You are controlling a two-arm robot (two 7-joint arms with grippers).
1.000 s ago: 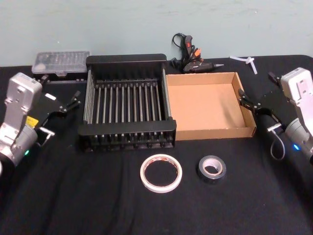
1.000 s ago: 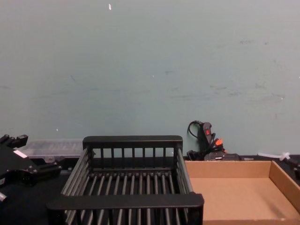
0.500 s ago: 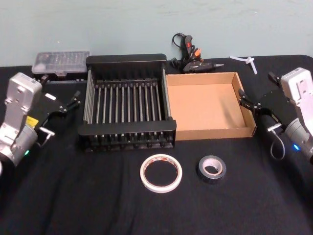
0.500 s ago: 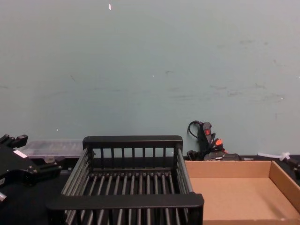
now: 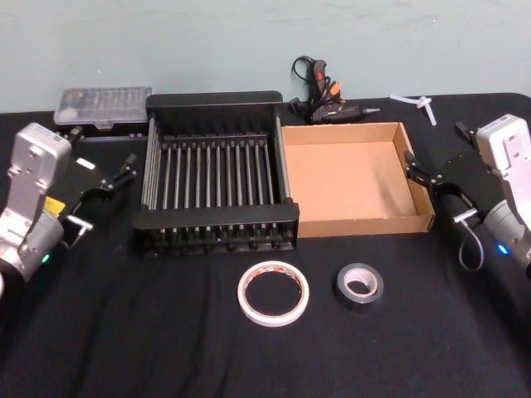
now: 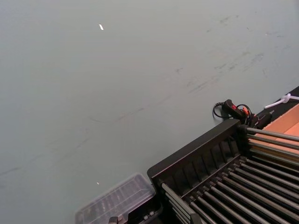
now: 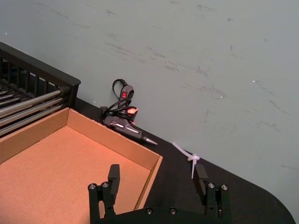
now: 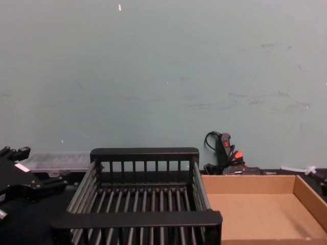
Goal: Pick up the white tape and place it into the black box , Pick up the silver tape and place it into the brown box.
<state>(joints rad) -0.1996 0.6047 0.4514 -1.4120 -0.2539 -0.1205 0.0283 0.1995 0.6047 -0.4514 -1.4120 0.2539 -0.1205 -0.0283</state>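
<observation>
The flat white roll of tape with red print on its face (image 5: pixel 273 293) lies on the black tabletop (image 5: pixel 124 332), well apart from both pincers, nearer the robot than either and between them. Just beside it on the right pincer's side lies the small dull-silver roll with a pale core (image 5: pixel 358 285), not touching it. Beyond the rolls, between the pincers, stand the black slatted plastic crate (image 5: pixel 217 99) and the shallow tan cardboard tray (image 5: pixel 348 131), side by side and touching. The left pincer (image 5: pixel 126 168) hangs just outside the crate's left wall, holding nothing; I cannot tell how far its fingers are parted. The right pincer (image 7: pixel 158 179) hangs at the tray's right wall, fingers wide apart and empty.
</observation>
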